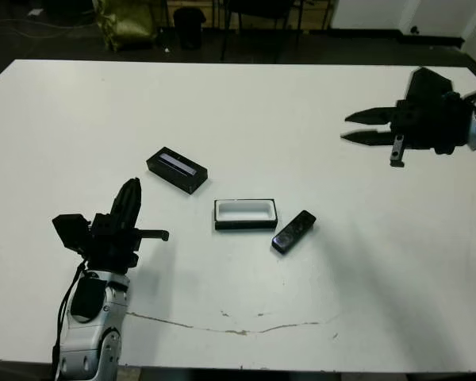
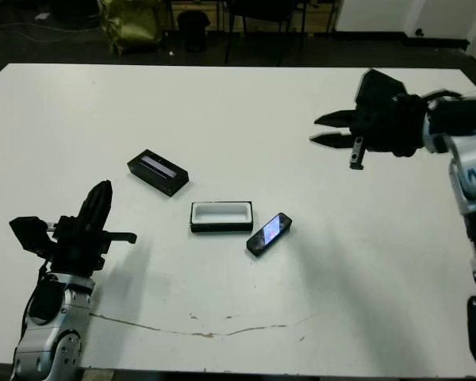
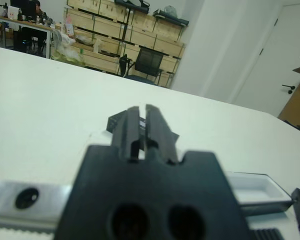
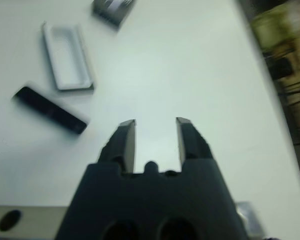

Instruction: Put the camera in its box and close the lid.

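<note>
While the camera (image 1: 293, 231) lies tilted mid-table just beside its box (image 1: 245, 214), lid (image 1: 177, 170) nearby toward the far left corner, left gripper (image 1: 129, 202) near the front edge, jaws pressed together, right gripper (image 1: 357, 127) by the right edge, jaws spread.

Both eye views look forward and down from the head over the whole table (image 1: 246, 111), a slight sideways offset between them. The left wrist view sits low near the table, facing along its pincer (image 3: 142, 117) toward far shelves and a door. The right wrist view looks down from higher. All four share the box (image 1: 245, 213); the camera (image 1: 293, 231) shows in all four.
</note>
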Tool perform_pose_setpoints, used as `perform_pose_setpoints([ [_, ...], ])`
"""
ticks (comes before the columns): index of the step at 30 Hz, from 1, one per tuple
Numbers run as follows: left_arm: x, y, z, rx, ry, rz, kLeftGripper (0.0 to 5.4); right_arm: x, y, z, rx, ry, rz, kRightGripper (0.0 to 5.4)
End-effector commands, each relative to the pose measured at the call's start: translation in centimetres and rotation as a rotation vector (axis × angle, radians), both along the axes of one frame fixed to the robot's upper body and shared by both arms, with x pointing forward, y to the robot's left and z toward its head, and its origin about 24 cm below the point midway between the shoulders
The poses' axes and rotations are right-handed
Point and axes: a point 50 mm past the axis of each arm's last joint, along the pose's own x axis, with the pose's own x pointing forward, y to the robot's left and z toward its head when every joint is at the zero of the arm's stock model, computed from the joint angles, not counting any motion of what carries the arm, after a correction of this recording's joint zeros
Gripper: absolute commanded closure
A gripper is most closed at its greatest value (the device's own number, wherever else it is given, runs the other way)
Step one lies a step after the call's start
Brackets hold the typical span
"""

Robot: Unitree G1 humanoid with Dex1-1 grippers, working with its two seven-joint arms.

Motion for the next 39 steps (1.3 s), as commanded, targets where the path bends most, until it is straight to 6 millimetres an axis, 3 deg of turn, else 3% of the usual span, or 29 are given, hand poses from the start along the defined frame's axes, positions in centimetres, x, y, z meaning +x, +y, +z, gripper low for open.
perform_pose_setpoints([
  [1, -0.2, 0.1, -0.6, 0.008, 0.030, 0.000, 5.40, 0.6, 1.1, -0.6, -0.077, 0.116, 0.089, 3.04],
  [15, -0.2, 0.2, -0.7, 0.003, 0.038, 0.008, 5.40, 1.5, 3.7, -2.7, -0.244, 0.198, 0.291, 0.01],
  [31, 0.0, 0.1, -0.8, 0.011, 0.024, 0.002, 5.40, 0.8, 5.6, -3.9, -0.368, 0.180, 0.397, 0.14],
  [39, 0.0, -0.1, -0.6, 0.018, 0.029, 0.010, 5.40, 0.0, 6.4, -5.2, -0.387, 0.198, 0.454, 1.81],
])
